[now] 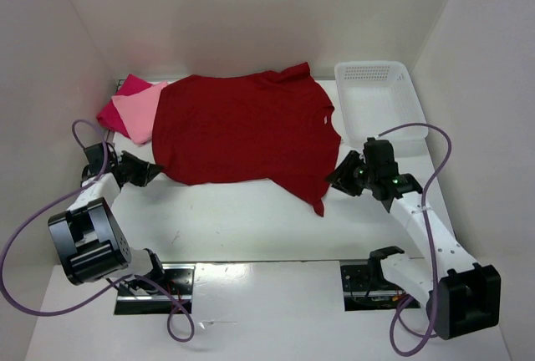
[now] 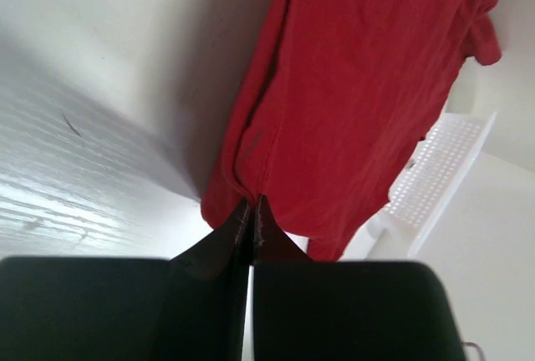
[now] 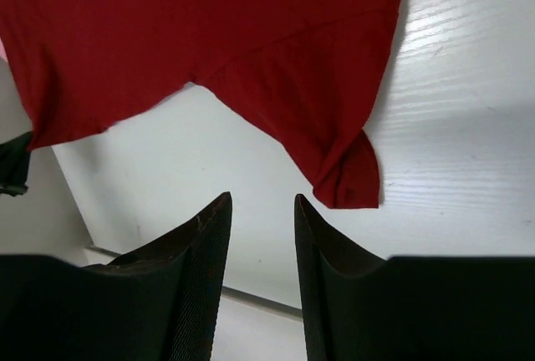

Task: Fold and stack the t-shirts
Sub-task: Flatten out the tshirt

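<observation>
Red cloth is lying spread over the middle of the table [image 1: 251,211]: the dark red shirt [image 1: 247,127], opened out flat, collar toward the right. The pale pink shirt [image 1: 138,112] and the bright pink shirt [image 1: 117,104] are bunched at the far left, the pale one touching the red one's edge. A white basket [image 1: 368,66] is standing at the far right.

The near-left corner of the dark red shirt is being pinched by the left gripper [image 2: 251,211], its fingers pressed fully together on the cloth. The right gripper [image 3: 259,211] is being held with its fingers parted and nothing between them, just short of the near-right sleeve [image 3: 347,173], whose end is curling.

The shirt is judged to be light, limp and not fragile. It is likely to sag, drag and wrinkle when lifted. A hold is best taken at a corner or on the sleeve's doubled edge, where the cloth is thicker. A thin pinch may slip, and an uneven lift from one side may skew the fold.
</observation>
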